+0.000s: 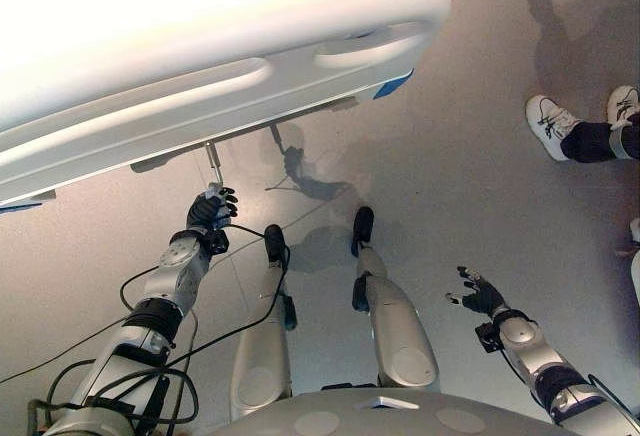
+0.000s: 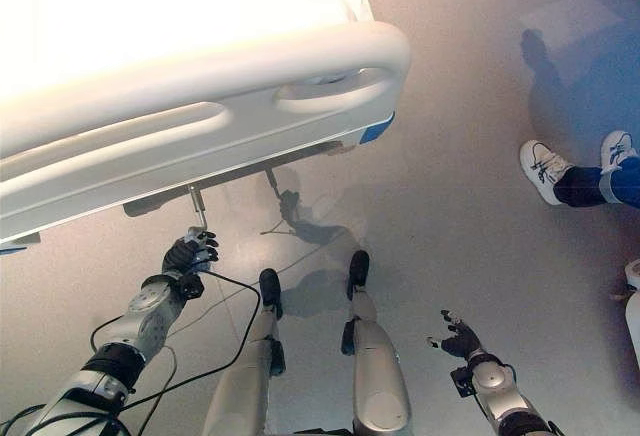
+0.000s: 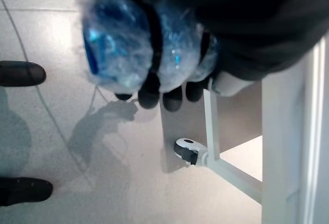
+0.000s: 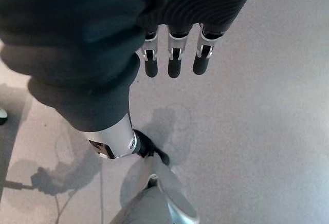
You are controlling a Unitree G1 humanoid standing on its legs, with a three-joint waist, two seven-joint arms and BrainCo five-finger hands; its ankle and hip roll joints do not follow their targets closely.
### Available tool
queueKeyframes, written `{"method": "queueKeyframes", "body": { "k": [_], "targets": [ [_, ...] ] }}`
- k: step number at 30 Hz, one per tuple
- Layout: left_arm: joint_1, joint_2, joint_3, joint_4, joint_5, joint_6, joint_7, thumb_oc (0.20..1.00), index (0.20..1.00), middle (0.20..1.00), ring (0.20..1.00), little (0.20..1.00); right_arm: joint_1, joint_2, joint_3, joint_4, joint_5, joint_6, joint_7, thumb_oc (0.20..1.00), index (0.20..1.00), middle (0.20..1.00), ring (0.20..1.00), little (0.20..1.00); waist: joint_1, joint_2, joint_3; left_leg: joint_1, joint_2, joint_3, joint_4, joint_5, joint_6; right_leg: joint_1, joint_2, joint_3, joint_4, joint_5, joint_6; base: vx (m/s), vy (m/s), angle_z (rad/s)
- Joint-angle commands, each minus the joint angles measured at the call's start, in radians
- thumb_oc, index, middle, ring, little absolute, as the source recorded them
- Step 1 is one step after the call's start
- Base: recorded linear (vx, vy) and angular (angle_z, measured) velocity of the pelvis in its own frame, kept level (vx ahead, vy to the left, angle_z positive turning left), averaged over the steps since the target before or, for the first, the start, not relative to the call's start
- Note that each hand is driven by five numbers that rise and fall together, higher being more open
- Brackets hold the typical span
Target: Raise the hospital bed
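Left hand (image 1: 211,209) curled round the crank handle (image 1: 214,166) under the bed's footboard (image 1: 250,76) at 11 o'clock; right hand (image 1: 480,296) hangs with fingers relaxed at 4 o'clock; a person's shoes (image 1: 550,124) at 2 o'clock.

The hospital bed (image 1: 230,66) is white with a blue corner patch (image 1: 393,84). The floor (image 1: 450,186) is plain grey. A person's shoes (image 1: 548,124) are white, over dark socks (image 1: 585,142).

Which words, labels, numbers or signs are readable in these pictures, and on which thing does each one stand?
None can be read.
Blue label on the hospital bed footboard corner: shows no legible text.
Left hand at the crank handle, right hand over the floor: no print visible.
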Motion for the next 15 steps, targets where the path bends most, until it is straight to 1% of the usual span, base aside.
{"method": "queueKeyframes", "body": {
  "k": [1,3,5,6,7,8,9,10,12,14,15],
  "targets": [
    [0.212,0.135,0.042,-0.301,0.006,-0.161,-0.081,0.2,0.2,0.2,0.2,0.2,0.085,-0.011,-0.001,0.0,0.009,-0.003,0.001,1.0,1.0,1.0,1.0,1.0,0.064,-0.054,-0.061,-0.112,-0.063,-0.005,0.066,-0.003,0.04,-0.018,0.022,-0.007,0.068,-0.049,0.067,0.0,0.0,0.0],
    [0.216,0.137,0.046,-0.302,0.007,-0.16,-0.08,0.2,0.2,0.2,0.2,0.2,0.084,-0.011,-0.002,0.006,0.01,-0.004,0.0,1.0,1.0,1.0,1.0,1.0,0.066,-0.056,-0.06,-0.113,-0.063,-0.007,0.065,-0.003,0.04,-0.018,0.022,-0.01,0.067,-0.048,0.068,0.0,0.011,0.03],
    [0.225,0.145,0.066,-0.287,0.01,-0.16,-0.072,0.2,0.2,0.2,0.2,0.2,0.09,-0.012,0.0,-0.008,0.01,-0.005,0.003,1.0,1.0,1.0,1.0,1.0,0.069,-0.067,-0.056,-0.116,-0.062,-0.013,0.066,-0.003,0.042,-0.021,0.02,-0.016,0.065,-0.044,0.072,0.0,0.018,0.08],
    [0.225,0.145,0.066,-0.287,0.01,-0.16,-0.072,0.2,0.2,0.2,0.2,0.2,0.09,-0.012,0.0,-0.008,0.01,-0.005,0.003,1.0,1.0,1.0,1.0,1.0,0.069,-0.067,-0.056,-0.116,-0.062,-0.013,0.066,-0.003,0.042,-0.021,0.02,-0.016,0.065,-0.044,0.072,-0.01,0.016,0.08],
    [0.225,0.152,0.076,-0.269,0.012,-0.159,-0.067,0.2,0.2,0.2,0.2,0.2,0.091,-0.013,0.001,-0.01,0.01,-0.006,0.004,1.0,1.0,1.0,1.0,1.0,0.071,-0.075,-0.052,-0.121,-0.062,-0.015,0.065,-0.001,0.043,-0.022,0.019,-0.02,0.063,-0.041,0.073,-0.01,0.012,0.07],
    [0.225,0.152,0.076,-0.269,0.012,-0.159,-0.067,0.2,0.2,0.2,0.2,0.2,0.091,-0.013,0.001,-0.01,0.01,-0.006,0.004,1.0,1.0,1.0,1.0,1.0,0.071,-0.075,-0.052,-0.121,-0.062,-0.015,0.065,-0.001,0.043,-0.022,0.019,-0.02,0.063,-0.041,0.073,-0.01,0.019,0.06],
    [0.223,0.153,0.085,-0.235,0.015,-0.157,-0.063,0.2,0.2,0.2,0.2,0.2,0.093,-0.016,0.001,-0.014,0.011,-0.007,0.006,1.0,1.0,1.0,1.0,1.0,0.073,-0.085,-0.049,-0.124,-0.062,-0.018,0.063,0.0,0.042,-0.023,0.017,-0.023,0.06,-0.037,0.076,0.0,0.006,0.03],
    [0.223,0.153,0.085,-0.235,0.015,-0.157,-0.063,0.2,0.2,0.2,0.2,0.2,0.093,-0.016,0.001,-0.014,0.011,-0.007,0.006,1.0,1.0,1.0,1.0,1.0,0.073,-0.085,-0.049,-0.124,-0.062,-0.018,0.063,0.0,0.043,-0.023,0.017,-0.023,0.06,-0.037,0.076,0.0,0.014,0.04],
    [0.21,0.152,0.097,-0.164,0.021,-0.158,-0.054,0.2,0.2,0.2,0.2,0.2,0.093,-0.018,0.007,-0.026,0.009,-0.01,0.011,1.0,1.0,1.0,1.0,1.0,0.074,-0.102,-0.04,-0.134,-0.06,-0.021,0.063,0.004,0.043,-0.028,0.017,-0.029,0.058,-0.033,0.077,0.0,0.005,0.05],
    [0.209,0.152,0.097,-0.163,0.021,-0.158,-0.054,0.2,0.2,0.2,0.2,0.2,0.093,-0.018,0.007,-0.026,0.009,-0.01,0.011,1.0,1.0,1.0,1.0,1.0,0.074,-0.102,-0.041,-0.135,-0.06,-0.021,0.063,0.004,0.043,-0.028,0.017,-0.029,0.058,-0.033,0.077,0.0,-0.002,0.06],
    [0.188,0.147,0.107,-0.094,0.021,-0.157,-0.04,0.2,0.2,0.2,0.2,0.2,0.093,-0.022,0.012,-0.04,0.012,-0.013,0.011,1.0,1.0,1.0,1.0,1.0,0.072,-0.122,-0.03,-0.151,-0.058,-0.027,0.067,0.007,0.043,-0.036,0.018,-0.034,0.058,-0.031,0.077,0.0,0.003,0.04]
  ]
}}
